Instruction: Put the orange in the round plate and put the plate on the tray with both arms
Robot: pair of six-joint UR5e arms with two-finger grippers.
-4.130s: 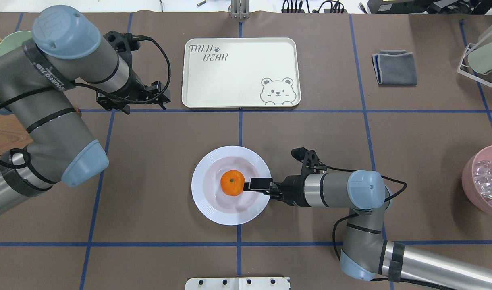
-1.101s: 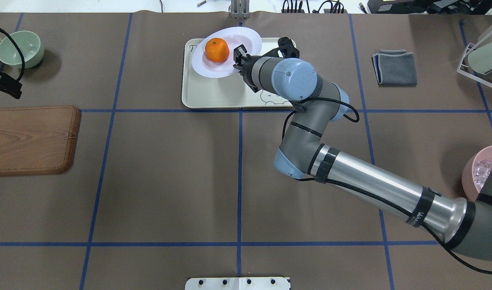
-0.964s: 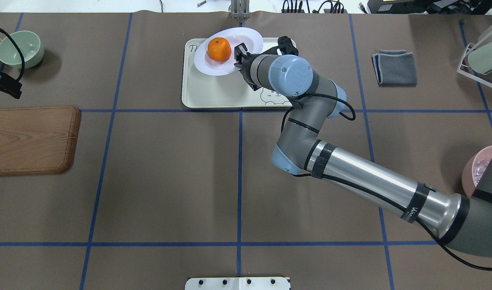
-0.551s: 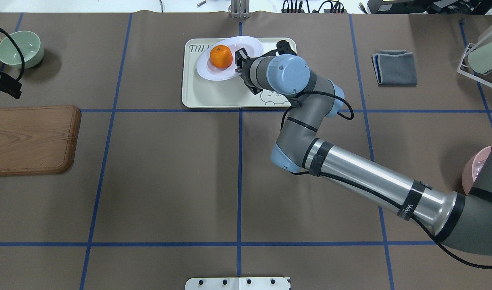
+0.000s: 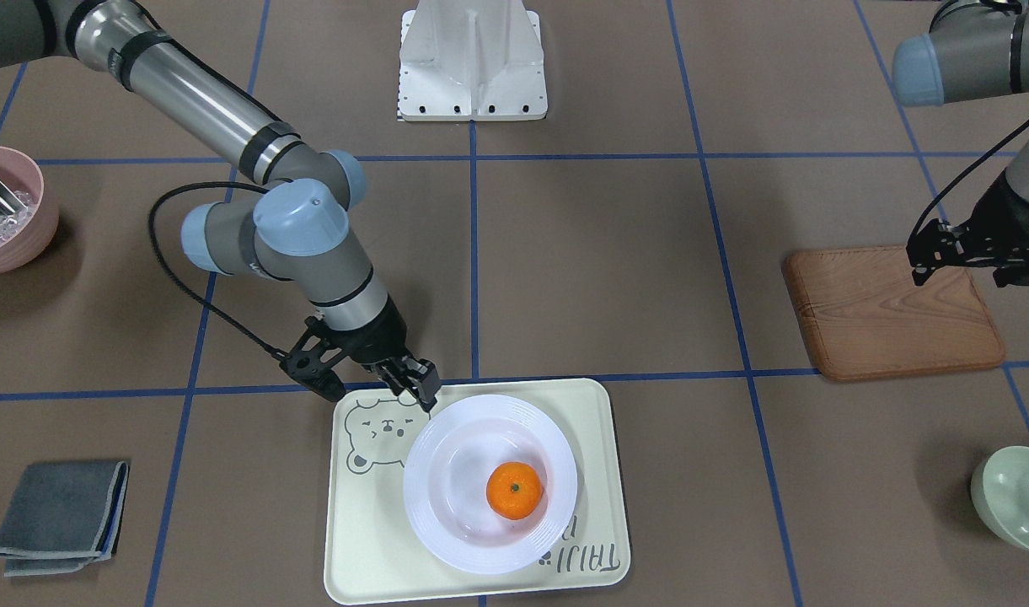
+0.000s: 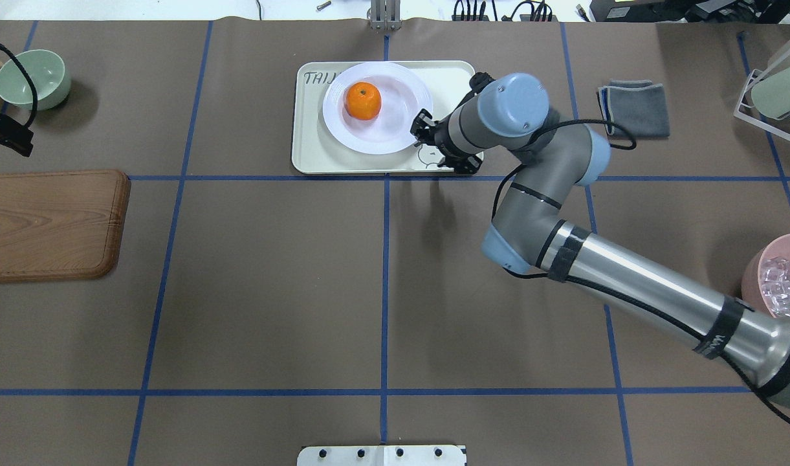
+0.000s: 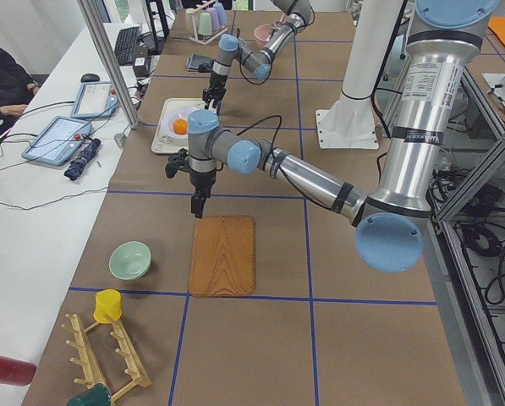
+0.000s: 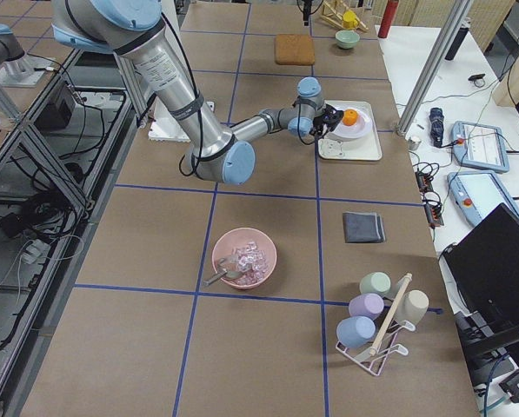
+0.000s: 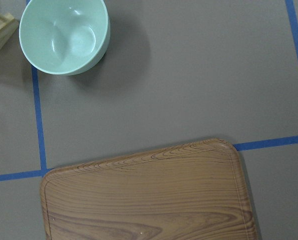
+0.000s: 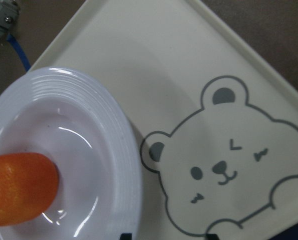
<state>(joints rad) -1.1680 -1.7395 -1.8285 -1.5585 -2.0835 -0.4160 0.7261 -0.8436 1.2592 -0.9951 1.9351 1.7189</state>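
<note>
The round plate (image 6: 369, 144) lies flat on the tray (image 6: 317, 152), over its lettered end, and the orange (image 6: 362, 101) rests in the plate's hollow. My right gripper (image 6: 422, 127) hangs just off the plate's rim, over the bear drawing, open and holding nothing. In the right wrist view the plate (image 10: 109, 150) with the orange (image 10: 19, 189) lies left of the fingertips, apart from them, on the tray (image 10: 163, 75). The front view shows the same: orange (image 5: 514, 490), plate (image 5: 430, 497), tray (image 5: 598, 421), right gripper (image 5: 420, 389). My left gripper (image 5: 959, 268) hovers open over the wooden board.
A brown wooden board (image 6: 45, 223) and a pale-green bowl (image 6: 32, 77) sit at the far left. On the right are a folded grey cloth (image 6: 634, 107), a cup rack (image 6: 773, 84) and a pink bowl (image 5: 4, 211) at the table edge.
My right gripper carried the plate with the orange from mid-table to the tray, set it down, opened and drew back off the rim. The left arm pulled away to the left edge.
</note>
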